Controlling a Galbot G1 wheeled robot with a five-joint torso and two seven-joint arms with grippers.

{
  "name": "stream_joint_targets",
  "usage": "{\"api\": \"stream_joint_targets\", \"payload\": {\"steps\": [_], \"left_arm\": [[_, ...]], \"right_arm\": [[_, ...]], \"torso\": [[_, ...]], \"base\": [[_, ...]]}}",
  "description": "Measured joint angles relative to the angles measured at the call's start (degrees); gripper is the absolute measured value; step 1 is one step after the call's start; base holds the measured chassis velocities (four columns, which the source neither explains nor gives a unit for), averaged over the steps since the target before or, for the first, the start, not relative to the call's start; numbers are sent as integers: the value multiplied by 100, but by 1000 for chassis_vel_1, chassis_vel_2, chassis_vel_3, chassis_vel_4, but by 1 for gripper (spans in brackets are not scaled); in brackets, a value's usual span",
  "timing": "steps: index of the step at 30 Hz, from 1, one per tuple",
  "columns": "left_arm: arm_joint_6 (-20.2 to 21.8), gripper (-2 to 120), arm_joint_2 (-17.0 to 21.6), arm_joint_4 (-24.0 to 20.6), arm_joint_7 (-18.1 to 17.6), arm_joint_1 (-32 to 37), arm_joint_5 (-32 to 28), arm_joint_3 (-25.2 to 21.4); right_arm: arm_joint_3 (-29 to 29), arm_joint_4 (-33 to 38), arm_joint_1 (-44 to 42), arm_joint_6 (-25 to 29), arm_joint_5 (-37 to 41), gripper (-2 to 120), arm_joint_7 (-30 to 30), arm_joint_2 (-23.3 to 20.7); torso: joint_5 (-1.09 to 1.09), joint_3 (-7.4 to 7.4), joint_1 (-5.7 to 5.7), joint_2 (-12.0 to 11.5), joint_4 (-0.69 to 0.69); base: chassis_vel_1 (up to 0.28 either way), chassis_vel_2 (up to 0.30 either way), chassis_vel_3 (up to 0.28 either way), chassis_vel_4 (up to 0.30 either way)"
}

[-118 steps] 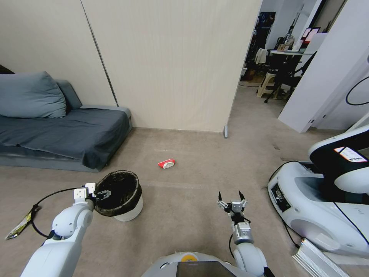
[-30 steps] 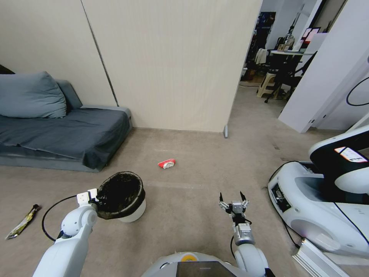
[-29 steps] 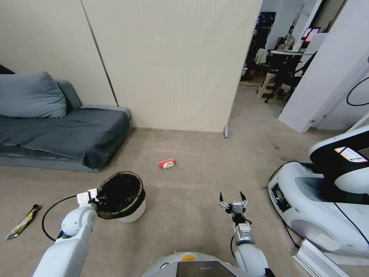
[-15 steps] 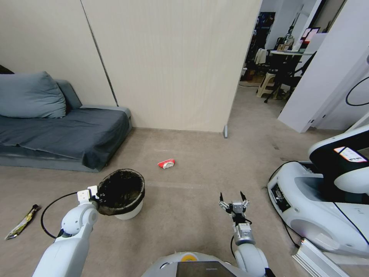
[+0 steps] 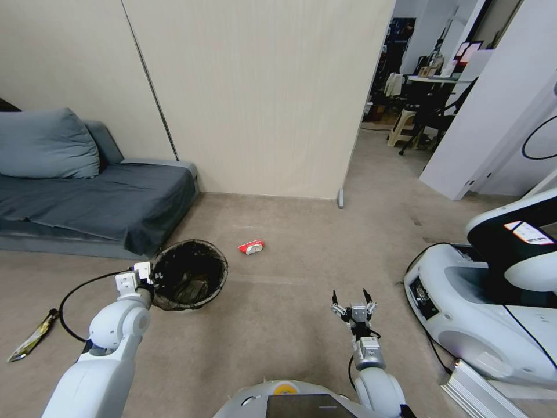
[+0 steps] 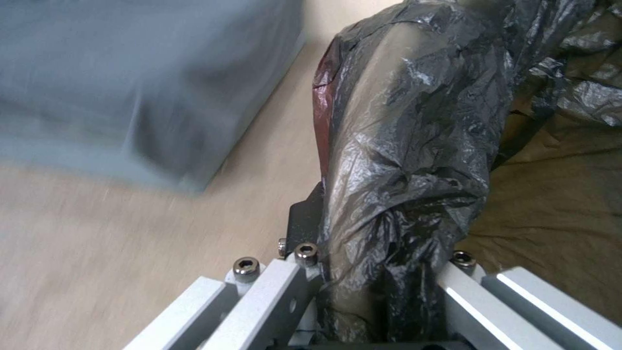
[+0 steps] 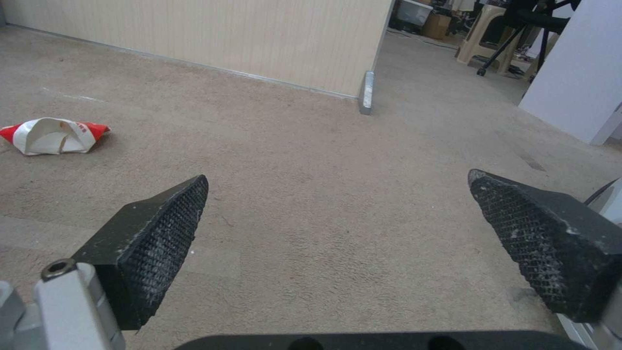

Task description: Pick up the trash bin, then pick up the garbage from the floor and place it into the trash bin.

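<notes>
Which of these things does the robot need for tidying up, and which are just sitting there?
For the job:
- trash bin, its rim held by the left gripper
- red-and-white wrapper on the carpet
- dark snack packet on the carpet
- right gripper, jaws open and holding nothing

Just sitting there:
- grey sofa and its cushion
- another white robot
- beige stool

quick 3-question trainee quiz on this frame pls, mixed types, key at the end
1. True or false: the left gripper is clamped on the trash bin rim.
2. The red-and-white wrapper lies: A) inside the bin B) on the carpet ahead of the right gripper C) on the grey sofa
3. Fill in: the right gripper's jaws are ____.

Key:
1. True; the black liner is pinched between its fingers.
2. B.
3. Open, holding nothing.
</notes>
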Motion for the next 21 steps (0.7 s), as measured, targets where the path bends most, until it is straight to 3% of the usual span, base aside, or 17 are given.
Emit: {"api": "stream_joint_targets", "payload": {"steps": [12,21], "left_arm": [[-1,0,23,-1312,401,322,320,155],[-3,0,-65,-1584,572,551,439,205]], "right_arm": [[-13,69,-27,41,80,100,42,-1],[-12,129,-27,29,75,100,42,7]], "torso": [[1,0,0,0,1],[1,0,0,0,1]], "base": [[0,0,0,0],[0,0,0,0]]}}
